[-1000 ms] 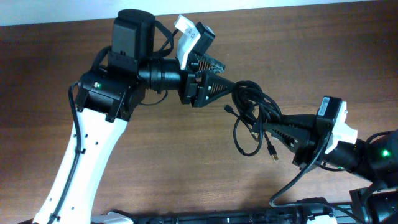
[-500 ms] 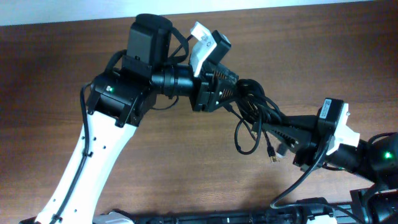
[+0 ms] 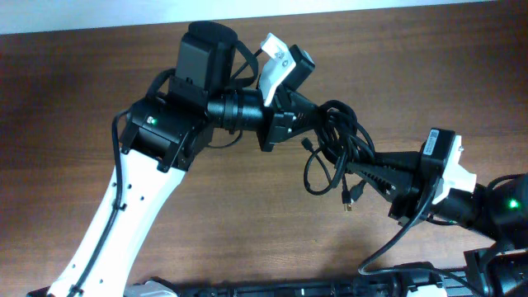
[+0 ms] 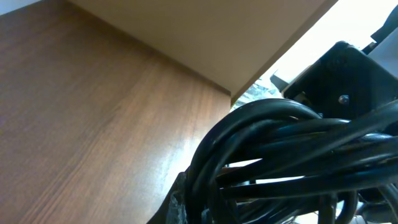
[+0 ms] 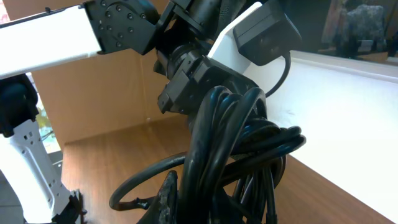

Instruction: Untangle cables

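Note:
The cables (image 3: 333,139) are a tangled bundle of thin black cords held above the wooden table (image 3: 247,223) between both arms. My left gripper (image 3: 311,121) reaches in from the left and is shut on the bundle's upper left side. From the right, my right gripper (image 3: 356,166) is shut on the lower right part. A loose loop (image 3: 317,178) and a small plug end (image 3: 349,199) hang below. The cords (image 4: 280,155) fill the lower right of the left wrist view, pinched in that gripper (image 4: 205,208). In the right wrist view the cords (image 5: 227,137) rise out of the right gripper (image 5: 199,202).
The left arm's white link (image 3: 124,223) crosses the table's left half, with its black wrist housing (image 3: 206,49) near the back edge. A pale wall (image 3: 124,12) runs behind the table. The right arm's body (image 3: 487,210) sits at the front right, beside a black rail (image 3: 330,289).
My left gripper has moved right onto the bundle and shut on it. The hanging loop and plug end have shifted slightly left. The right gripper has kept its place and grip.

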{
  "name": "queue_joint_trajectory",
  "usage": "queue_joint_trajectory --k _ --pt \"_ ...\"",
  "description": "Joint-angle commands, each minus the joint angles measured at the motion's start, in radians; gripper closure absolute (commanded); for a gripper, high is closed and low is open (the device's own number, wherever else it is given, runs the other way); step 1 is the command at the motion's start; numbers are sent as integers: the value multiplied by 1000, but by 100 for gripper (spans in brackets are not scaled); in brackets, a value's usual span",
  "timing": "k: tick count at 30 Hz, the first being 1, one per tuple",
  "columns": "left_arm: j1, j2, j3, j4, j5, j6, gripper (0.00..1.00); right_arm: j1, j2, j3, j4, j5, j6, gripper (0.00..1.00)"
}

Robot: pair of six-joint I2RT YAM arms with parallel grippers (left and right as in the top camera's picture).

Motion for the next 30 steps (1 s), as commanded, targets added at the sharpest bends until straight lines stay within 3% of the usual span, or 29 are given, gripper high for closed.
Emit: queue_joint_trajectory --k 1,9,13,30 --pt "5 -15 16 4 -138 -1 100 5 -8 17 -7 -43 -10 96" --pt "10 -15 16 23 -418 -160 100 5 -8 17 -56 -43 -10 95" --pt "10 -19 16 64 -444 -160 100 5 -8 17 -97 -43 -10 90" --pt "10 -39 16 251 -444 -230 100 5 -8 17 -165 -43 -10 90"
